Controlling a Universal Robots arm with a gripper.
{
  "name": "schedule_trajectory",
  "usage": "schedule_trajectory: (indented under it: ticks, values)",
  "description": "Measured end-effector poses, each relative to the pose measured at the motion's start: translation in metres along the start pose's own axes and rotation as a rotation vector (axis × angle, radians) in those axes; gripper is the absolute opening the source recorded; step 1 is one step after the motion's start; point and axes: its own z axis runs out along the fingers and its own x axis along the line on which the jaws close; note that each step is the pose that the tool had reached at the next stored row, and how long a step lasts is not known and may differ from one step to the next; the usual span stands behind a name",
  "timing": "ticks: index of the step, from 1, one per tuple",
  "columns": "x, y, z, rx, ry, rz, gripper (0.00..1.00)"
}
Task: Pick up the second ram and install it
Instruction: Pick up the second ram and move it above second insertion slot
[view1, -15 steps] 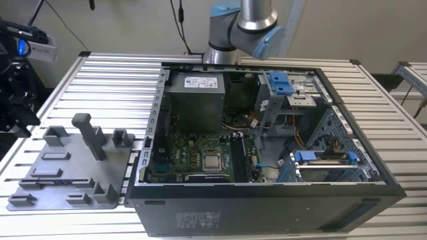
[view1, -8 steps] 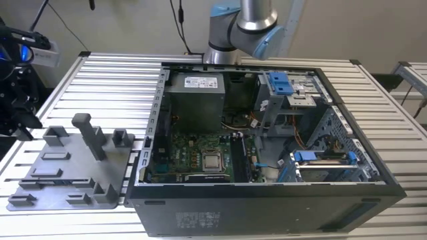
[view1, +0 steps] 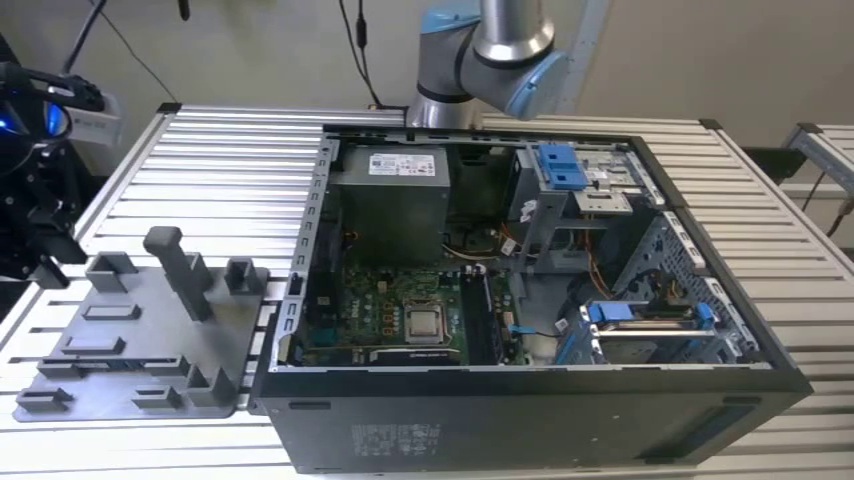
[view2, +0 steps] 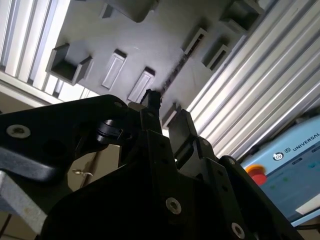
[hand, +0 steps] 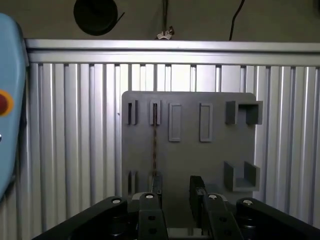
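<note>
The second ram (hand: 154, 140) stands on edge in a slot of the grey holder plate (hand: 215, 155), seen from above as a thin dark strip. In the second wrist view the ram (view2: 175, 70) runs as a slanted line across the holder plate (view2: 150, 40). In both wrist views my gripper (hand: 175, 192) (view2: 167, 112) hangs well above the plate. It is open, with nothing between its fingers (hand: 152, 192). One finger lines up with the end of the ram's strip. In the exterior view the holder plate (view1: 134, 340) lies at the left.
The open computer case (view1: 534, 400) lies to the exterior view's right of the plate, with the motherboard (view1: 400, 310) inside. A tall grey post (view1: 180, 270) and several blocks rise from the plate. The table is ribbed aluminium (view1: 227, 160). The arm's base (view1: 487, 50) stands behind the case.
</note>
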Motion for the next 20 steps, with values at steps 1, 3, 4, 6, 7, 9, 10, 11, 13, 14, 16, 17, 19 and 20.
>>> schedule_trajectory:
  ticks: [1, 3, 4, 6, 7, 9, 10, 11, 13, 14, 16, 17, 19, 20]
  values:
    - [0.0001, 0.0002, 0.0011, 0.0001, 0.0005, 0.0, 0.36]
    - [0.0002, 0.0005, 0.0035, 0.0001, 0.0012, 0.0, 0.36]
    - [0.0003, 0.0007, 0.005, 0.0002, 0.0013, 0.0, 0.36]
    - [0.0004, 0.0012, 0.0076, 0.0001, 0.0018, 0.0, 0.36]
    - [0.0004, 0.0013, 0.0089, 0.0, 0.0021, 0.001, 0.36]
    - [0.0005, 0.0017, 0.0116, 0.0001, 0.0026, 0.001, 0.36]
    - [0.0005, 0.002, 0.013, 0.0001, 0.0028, 0.001, 0.36]
    - [0.0005, 0.0022, 0.0144, 0.0001, 0.003, 0.001, 0.36]
    - [0.0005, 0.0026, 0.017, 0.0001, 0.0039, 0.001, 0.36]
    - [0.0005, 0.0028, 0.0184, 0.0002, 0.0043, 0.001, 0.36]
    - [0.0006, 0.0031, 0.0209, 0.0006, 0.0048, 0.001, 0.36]
    - [0.0006, 0.0033, 0.0222, 0.001, 0.0049, 0.001, 0.36]
    - [0.0009, 0.0036, 0.025, 0.0013, 0.005, 0.001, 0.36]
    - [0.001, 0.0037, 0.0263, 0.0014, 0.005, 0.001, 0.36]
